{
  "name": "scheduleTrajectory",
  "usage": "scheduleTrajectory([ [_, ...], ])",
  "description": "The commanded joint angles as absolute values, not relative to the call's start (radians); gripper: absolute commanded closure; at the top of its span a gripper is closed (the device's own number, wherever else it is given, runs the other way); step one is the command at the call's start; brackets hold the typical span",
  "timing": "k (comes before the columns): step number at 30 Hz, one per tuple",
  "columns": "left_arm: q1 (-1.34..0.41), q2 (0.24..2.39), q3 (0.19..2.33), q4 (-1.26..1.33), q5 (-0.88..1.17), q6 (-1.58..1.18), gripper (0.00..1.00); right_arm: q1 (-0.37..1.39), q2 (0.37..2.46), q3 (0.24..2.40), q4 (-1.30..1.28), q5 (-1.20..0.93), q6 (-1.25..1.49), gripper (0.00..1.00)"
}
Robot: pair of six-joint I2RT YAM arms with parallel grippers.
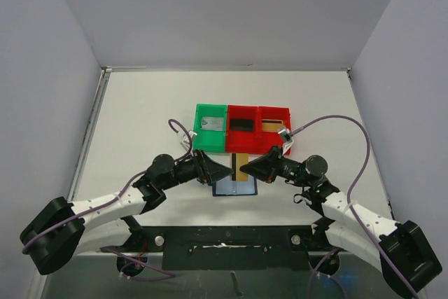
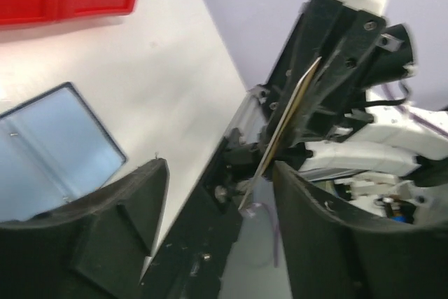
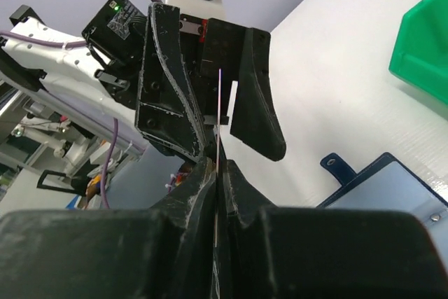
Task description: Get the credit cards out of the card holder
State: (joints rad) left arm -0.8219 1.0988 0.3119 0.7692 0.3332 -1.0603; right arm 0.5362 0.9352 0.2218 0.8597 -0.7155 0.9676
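The gold-orange credit card (image 1: 243, 167) with a dark stripe hangs in the air high above the open navy card holder (image 1: 234, 185). My right gripper (image 3: 218, 173) is shut on this card, which shows edge-on (image 3: 220, 103) between its pads. My left gripper (image 2: 219, 169) faces it from the left with its jaws open, and the card's free end (image 2: 287, 113) stands between the two fingers, closer to the right one. The card holder (image 2: 49, 152) lies flat with its pale clear pockets up and its tab (image 3: 338, 165) sticking out. A silver-grey card (image 1: 211, 124) and a black card (image 1: 242, 124) lie in the trays.
A green tray (image 1: 210, 138) and two red trays (image 1: 274, 138) stand in a row just behind the card holder. Purple cables loop from both wrists. Grey walls close in the table on the left, back and right.
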Motion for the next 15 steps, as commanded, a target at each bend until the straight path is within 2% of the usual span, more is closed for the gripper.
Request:
scheduleTrajectory([
  [1, -0.819, 1.009, 0.421, 0.498, 0.253, -0.884, 0.34, 0.532, 0.825, 0.266, 0.638, -0.609, 0.833, 1.00],
  [5, -0.817, 0.904, 0.548, 0.117, 0.070, -0.685, 0.32, 0.536, 0.683, 0.312, 0.370, -0.452, 0.643, 1.00],
  [8, -0.818, 0.846, 0.640, -0.107, -0.111, -0.555, 0.31, 0.540, 0.571, 0.320, 0.273, -0.323, 0.448, 1.00],
  [12, -0.817, 0.792, 0.721, -0.247, -0.220, -0.456, 0.30, 0.541, 0.507, 0.349, 0.186, -0.024, 0.144, 0.96],
  [14, -0.818, 0.777, 0.736, -0.279, -0.257, -0.418, 0.30, 0.541, 0.552, 0.410, 0.103, -0.008, -0.116, 0.96],
  [15, -0.817, 0.775, 0.737, -0.289, -0.281, -0.398, 0.30, 0.541, 0.588, 0.441, 0.063, -0.005, -0.233, 1.00],
])
